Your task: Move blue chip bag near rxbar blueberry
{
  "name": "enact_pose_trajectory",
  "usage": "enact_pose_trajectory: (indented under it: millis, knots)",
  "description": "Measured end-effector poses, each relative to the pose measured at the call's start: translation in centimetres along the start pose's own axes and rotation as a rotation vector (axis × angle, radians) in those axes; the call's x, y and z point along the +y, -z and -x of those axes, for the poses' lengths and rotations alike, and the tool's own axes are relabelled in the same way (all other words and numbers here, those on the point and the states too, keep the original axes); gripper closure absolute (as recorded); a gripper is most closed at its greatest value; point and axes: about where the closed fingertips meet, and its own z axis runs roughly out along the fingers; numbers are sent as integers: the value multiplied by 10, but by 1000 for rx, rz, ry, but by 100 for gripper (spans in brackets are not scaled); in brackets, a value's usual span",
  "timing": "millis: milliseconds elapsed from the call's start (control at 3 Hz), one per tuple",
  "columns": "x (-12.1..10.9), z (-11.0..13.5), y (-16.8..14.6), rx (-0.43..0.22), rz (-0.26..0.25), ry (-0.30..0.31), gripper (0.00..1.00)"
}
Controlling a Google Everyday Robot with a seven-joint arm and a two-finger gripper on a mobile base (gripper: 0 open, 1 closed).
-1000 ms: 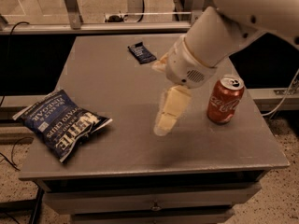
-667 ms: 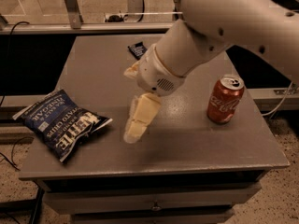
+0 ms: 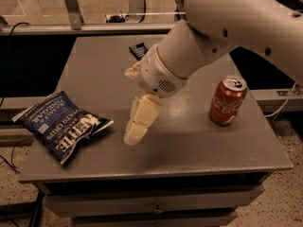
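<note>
Gripper: the gripper [image 3: 138, 122] is hanging above the table [image 3: 189, 150] near its front middle, just right of the bag and carrying nothing; it is spread wide open.
Blue chip bag: the blue chip bag [image 3: 61, 129] is lying flat at the front-left corner, untouched, with its left end overhanging the edge.
Rxbar blueberry: the rxbar blueberry [image 3: 138, 50] is lying by the far edge, well apart from the bag.
Step in hand: I am judging this as the reach, with the grasp not yet made.
Doing it well: I am aiming for the bag's crinkled right corner, pinching film rather than crushing chips.
Watching: I am avoiding any leftward shove, and minding the can [image 3: 228, 100].
</note>
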Motion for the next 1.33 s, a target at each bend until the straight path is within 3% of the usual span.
enact_pose_trajectory:
  millis: [667, 1333]
  knots:
    - [-10, 31, -57, -147, 38, -17, 0]
    - [-12, 57, -107, -227, 102, -87, 0]
